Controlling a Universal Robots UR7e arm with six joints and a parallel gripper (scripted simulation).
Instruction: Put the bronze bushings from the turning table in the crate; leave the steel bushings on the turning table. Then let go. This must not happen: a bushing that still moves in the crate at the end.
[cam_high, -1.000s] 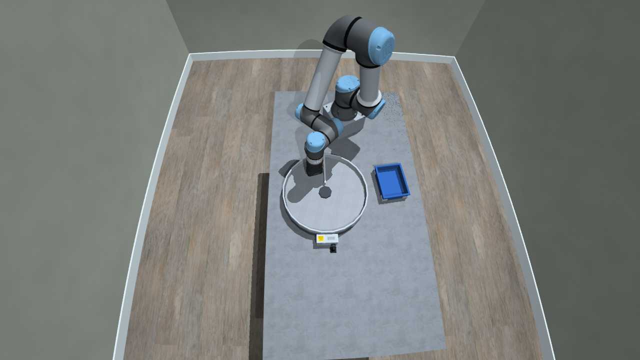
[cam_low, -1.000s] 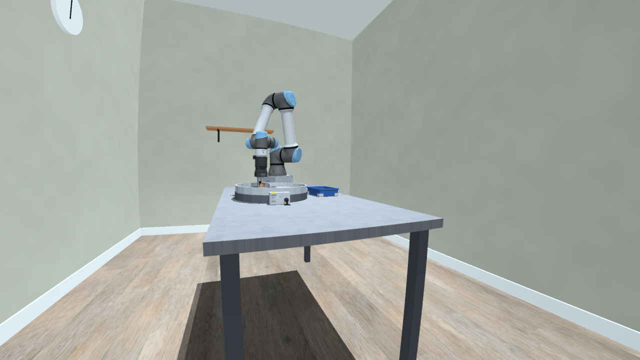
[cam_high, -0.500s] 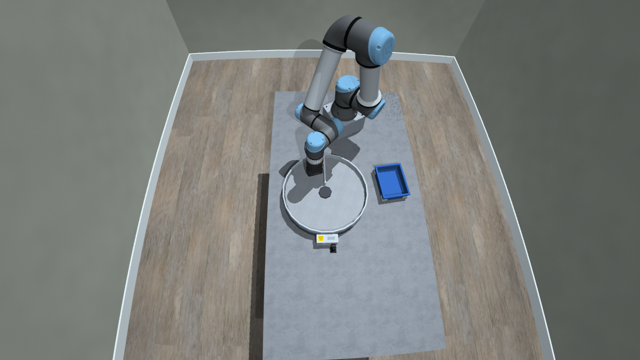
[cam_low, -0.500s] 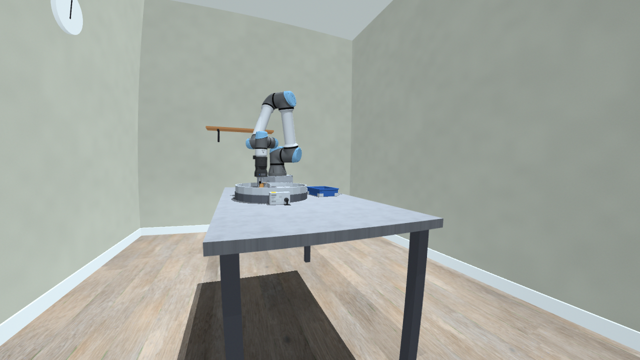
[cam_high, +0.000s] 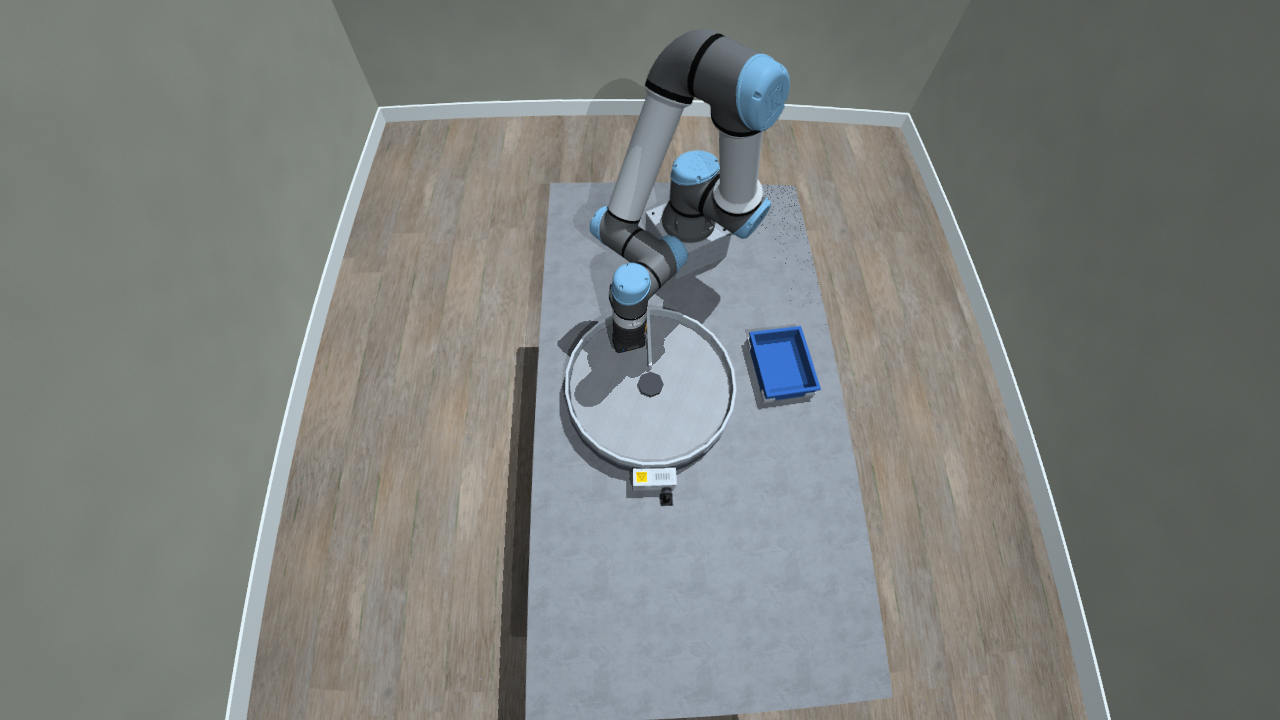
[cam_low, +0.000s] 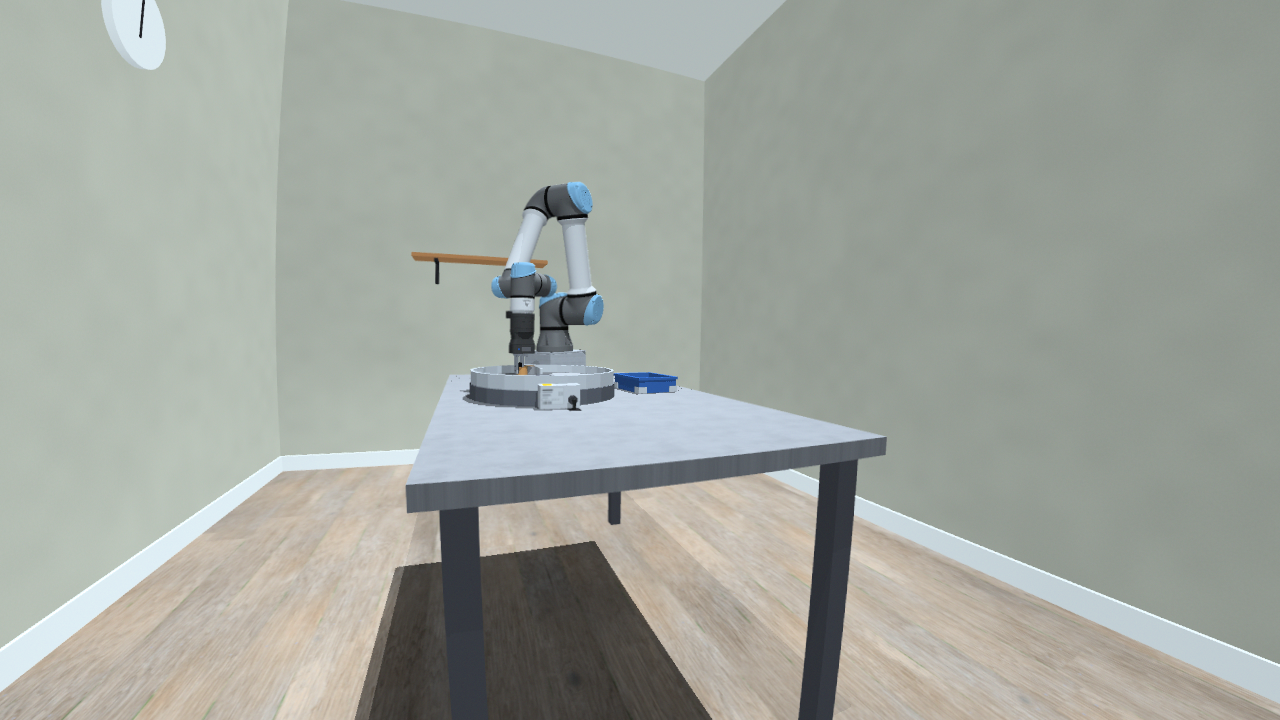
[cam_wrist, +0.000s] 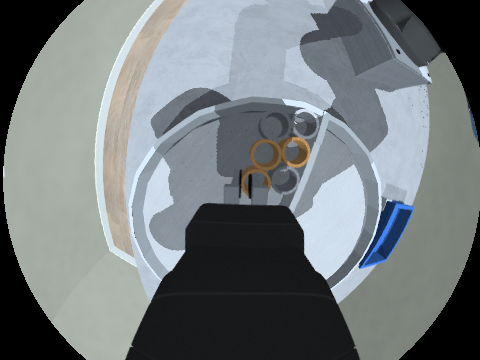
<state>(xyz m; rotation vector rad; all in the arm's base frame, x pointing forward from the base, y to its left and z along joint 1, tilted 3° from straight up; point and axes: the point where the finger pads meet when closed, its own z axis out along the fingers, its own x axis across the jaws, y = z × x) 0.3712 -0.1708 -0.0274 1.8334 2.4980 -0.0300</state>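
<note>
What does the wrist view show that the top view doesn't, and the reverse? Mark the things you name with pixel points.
Only wrist: three steel bushings (cam_wrist: 287, 191) and three bronze bushings (cam_wrist: 266, 165) as distinct rings, one bronze wall between the gripper's fingers.
Only top: the dark hub (cam_high: 649, 385) and white box (cam_high: 664, 478).
Both: the turning table (cam_high: 689, 394) (cam_wrist: 340, 210), divider (cam_high: 648, 340) (cam_wrist: 312, 161) and crate (cam_high: 783, 358) (cam_wrist: 392, 232).

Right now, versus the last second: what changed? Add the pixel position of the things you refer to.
Nothing visibly, in the top and exterior views. The hand (cam_high: 629, 345) (cam_low: 520, 365) (cam_wrist: 245, 178) is at the same spot over the turning table (cam_high: 689, 411) (cam_low: 505, 394) (cam_wrist: 340, 212), and the blue crate (cam_high: 783, 362) (cam_low: 646, 385) (cam_wrist: 395, 231) is unmoved. The wrist view has no earlier picture.
</note>
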